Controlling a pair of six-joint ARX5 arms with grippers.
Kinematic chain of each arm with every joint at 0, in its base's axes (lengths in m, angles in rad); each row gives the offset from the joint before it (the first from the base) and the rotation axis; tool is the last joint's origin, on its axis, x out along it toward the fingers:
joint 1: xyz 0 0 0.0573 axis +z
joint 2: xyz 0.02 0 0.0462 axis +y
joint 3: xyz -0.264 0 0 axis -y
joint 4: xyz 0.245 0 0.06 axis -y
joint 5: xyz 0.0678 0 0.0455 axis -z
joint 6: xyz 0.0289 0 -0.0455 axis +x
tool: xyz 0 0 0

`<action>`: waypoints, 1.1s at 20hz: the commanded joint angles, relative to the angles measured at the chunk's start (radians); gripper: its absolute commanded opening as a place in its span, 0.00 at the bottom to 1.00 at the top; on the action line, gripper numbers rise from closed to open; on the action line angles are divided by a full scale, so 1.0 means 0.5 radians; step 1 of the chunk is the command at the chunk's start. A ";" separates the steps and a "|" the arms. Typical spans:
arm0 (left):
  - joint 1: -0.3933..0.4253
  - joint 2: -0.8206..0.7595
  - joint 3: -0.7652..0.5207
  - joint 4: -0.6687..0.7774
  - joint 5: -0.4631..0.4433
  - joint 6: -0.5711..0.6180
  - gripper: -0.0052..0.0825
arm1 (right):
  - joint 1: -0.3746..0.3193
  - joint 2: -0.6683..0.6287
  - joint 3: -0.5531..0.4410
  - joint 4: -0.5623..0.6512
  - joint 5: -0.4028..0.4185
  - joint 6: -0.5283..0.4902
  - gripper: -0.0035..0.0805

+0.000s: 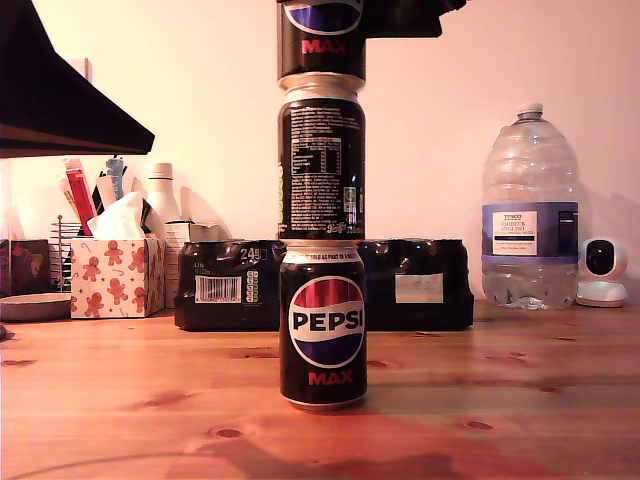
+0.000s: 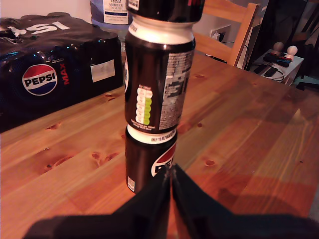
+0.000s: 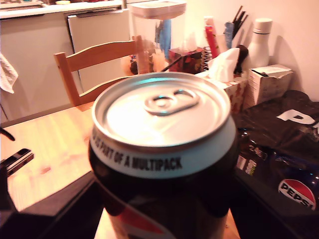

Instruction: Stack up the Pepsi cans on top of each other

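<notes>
Multipack [image 1: 420, 285] sits far beyond my first gripper [image 2: 171, 174], behind the stack. First gripper is clenched on nothing, tips just short of the bottom can [image 1: 322, 330]. Middle can [image 1: 321, 165] is upright on it. Top can [image 1: 321, 40] is clamped in my second gripper [image 3: 162, 209] and seems seated on the rim directly below. Risks: an off-centre release or sideways drag topples the stack; a forward nudge from the first gripper knocks the base. Water bottle [image 1: 530, 220] stands well apart.
</notes>
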 commanded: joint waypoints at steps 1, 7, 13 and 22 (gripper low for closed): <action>-0.004 -0.005 -0.050 0.005 -0.001 0.018 0.03 | -0.005 -0.031 0.006 0.040 0.001 -0.002 0.29; -0.004 -0.005 -0.050 0.005 0.000 0.018 0.03 | -0.005 -0.027 0.006 -0.011 0.055 -0.001 0.29; -0.004 -0.005 -0.050 0.005 0.001 0.018 0.03 | -0.005 -0.027 0.006 -0.072 0.053 0.008 0.29; -0.004 -0.005 -0.050 0.004 0.001 0.018 0.03 | -0.002 -0.027 0.007 -0.072 0.053 0.031 0.29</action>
